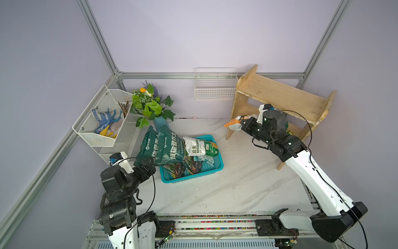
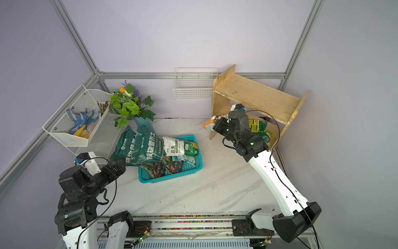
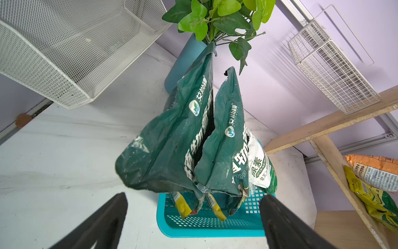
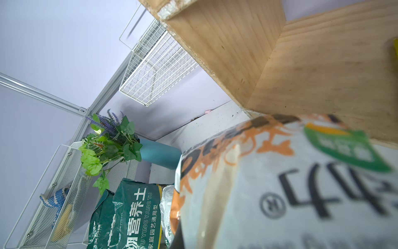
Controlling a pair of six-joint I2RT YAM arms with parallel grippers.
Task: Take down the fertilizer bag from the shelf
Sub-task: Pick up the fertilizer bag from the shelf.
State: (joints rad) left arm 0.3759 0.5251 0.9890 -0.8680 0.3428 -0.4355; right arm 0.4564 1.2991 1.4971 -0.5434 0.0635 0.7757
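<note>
Two risks are looming: the right gripper point(image 1: 243, 125) is clamping shut on the fertilizer bag point(image 1: 232, 124), jutting ahead of the jaws at the lower tier point(image 1: 299, 129) of the shelf point(image 1: 280, 94), so it could slip or snag the side panel point(image 1: 238, 101) beside them. The left gripper point(image 3: 193, 195) is standing open.

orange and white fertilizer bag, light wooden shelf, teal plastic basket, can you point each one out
orange and white fertilizer bag point(image 1: 231, 124): in a top view, on its crumpled orange end
light wooden shelf point(image 1: 280, 94): in a top view, on the top board
teal plastic basket point(image 1: 193, 175): in a top view, on the near wall
</note>
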